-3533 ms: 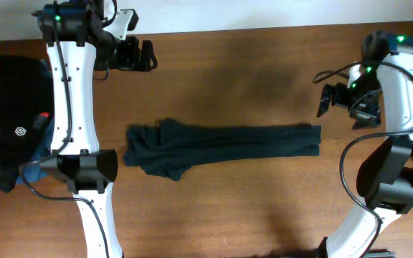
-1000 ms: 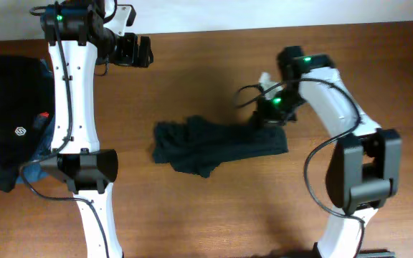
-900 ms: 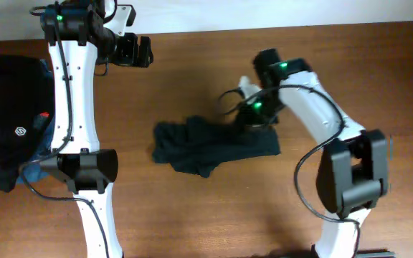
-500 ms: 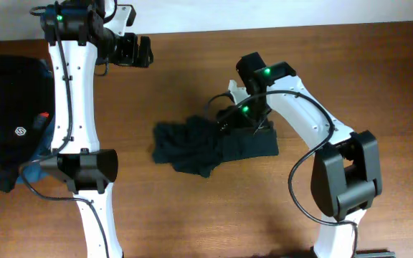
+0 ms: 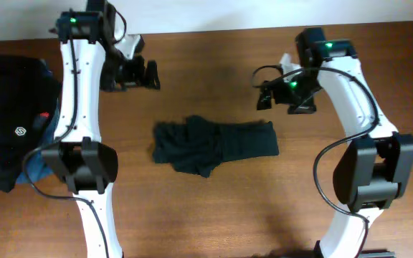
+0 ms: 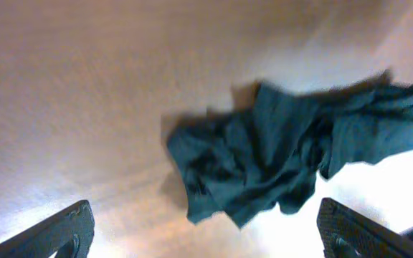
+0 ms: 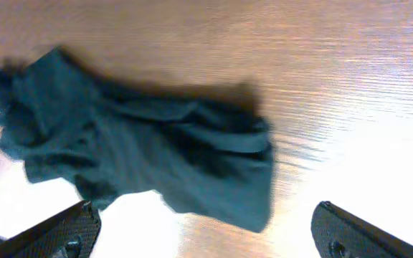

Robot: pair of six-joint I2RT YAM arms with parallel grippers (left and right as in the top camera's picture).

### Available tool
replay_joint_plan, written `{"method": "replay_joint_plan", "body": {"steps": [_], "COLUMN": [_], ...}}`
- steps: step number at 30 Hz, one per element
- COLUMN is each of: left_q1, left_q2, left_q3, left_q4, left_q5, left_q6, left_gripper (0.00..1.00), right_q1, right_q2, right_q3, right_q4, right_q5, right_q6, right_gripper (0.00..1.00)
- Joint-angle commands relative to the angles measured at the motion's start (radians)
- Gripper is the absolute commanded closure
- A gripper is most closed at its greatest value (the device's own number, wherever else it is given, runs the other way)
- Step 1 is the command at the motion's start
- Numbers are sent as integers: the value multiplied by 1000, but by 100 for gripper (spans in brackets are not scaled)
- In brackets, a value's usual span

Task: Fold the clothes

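Brown wood-grain table (image 5: 214,215), pale wall strip along the far edge. The T-shirt (image 5: 217,145) lies near the table's centre, between the two arms and touching neither. It is bunched into a short band; in the overhead view the long axis runs left to right.
- Left end: crumpled, lobed, many small folds.
- Right end: flatter, ends in a fairly straight edge.
- Fabric: thin, soft, near-black, no print seen.

Left gripper (image 5: 130,75) is beyond the shirt's left end, jaws spread wide, nothing between them. Right gripper (image 5: 281,102) is beyond the right end, jaws likewise wide apart and empty.

At the table's left edge, a black garment (image 5: 9,107) with a small white round logo (image 5: 19,132).
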Motion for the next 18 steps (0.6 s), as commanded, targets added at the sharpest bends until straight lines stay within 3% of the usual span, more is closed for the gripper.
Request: {"method": "replay_joint_plan", "body": {"steps": [1, 9, 13, 18], "left_q1": [-22, -109, -168, -274], "left_q2": [-13, -15, -16, -82], "left_q3": [-131, -270, -287, -301], "left_q4": [-3, 24, 59, 105], "left_q5": [23, -35, -194, -514], "left_q6": [-10, -53, -139, -367], "left_gripper": [1, 1, 1, 1], "right_q1": [-36, -55, -55, -55], "right_q2": [-5, -4, -4, -4], "right_q3": [15, 15, 15, 15], "right_q4": [-3, 47, 89, 94], "right_q5": [74, 128, 128, 201], "right_q6": [-14, -23, -93, -100], "right_gripper": [0, 1, 1, 1]}}
